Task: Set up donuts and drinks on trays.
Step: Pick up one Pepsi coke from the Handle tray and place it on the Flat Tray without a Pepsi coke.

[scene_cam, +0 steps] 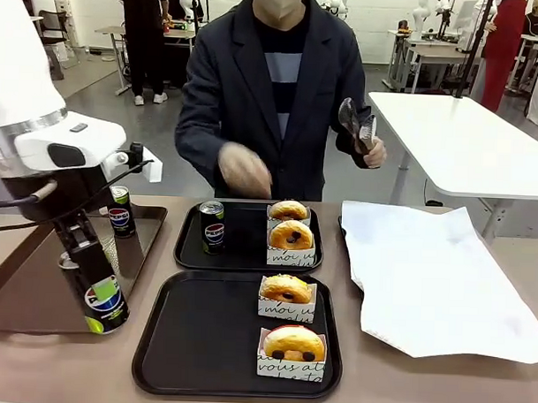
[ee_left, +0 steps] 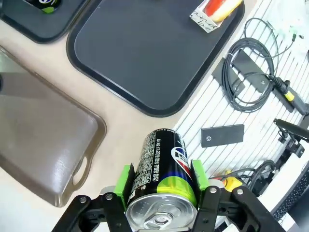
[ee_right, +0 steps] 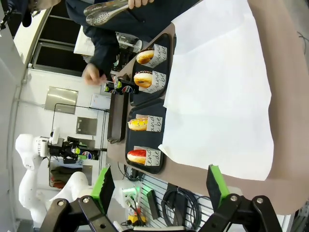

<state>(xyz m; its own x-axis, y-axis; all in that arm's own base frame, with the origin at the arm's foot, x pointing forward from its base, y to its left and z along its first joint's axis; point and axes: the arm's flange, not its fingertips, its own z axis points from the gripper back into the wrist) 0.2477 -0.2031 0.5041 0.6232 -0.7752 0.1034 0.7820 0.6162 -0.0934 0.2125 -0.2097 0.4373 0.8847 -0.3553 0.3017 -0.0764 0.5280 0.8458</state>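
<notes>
My left gripper [scene_cam: 91, 279] is shut on a black Pepsi can [scene_cam: 106, 309], held upright over the right rim of the brown tray; the green pads clamp the can [ee_left: 163, 166] on both sides. A second can [scene_cam: 120, 209] stands on the brown tray. A third can [scene_cam: 212, 226] stands on the far black tray [scene_cam: 249, 254] beside two boxed donuts [scene_cam: 292, 236]. The near black tray [scene_cam: 202, 341] holds two more boxed donuts [scene_cam: 291, 345] along its right side. My right gripper [ee_right: 160, 187] is open with nothing in it, above the table edge by the white paper.
A long brown tray [scene_cam: 36, 291] lies at the left. A white paper sheet [scene_cam: 434, 278] covers the table's right side. The person across the table holds tongs [scene_cam: 356, 123] in one raised hand; the other hand [scene_cam: 244, 170] hovers above the far tray.
</notes>
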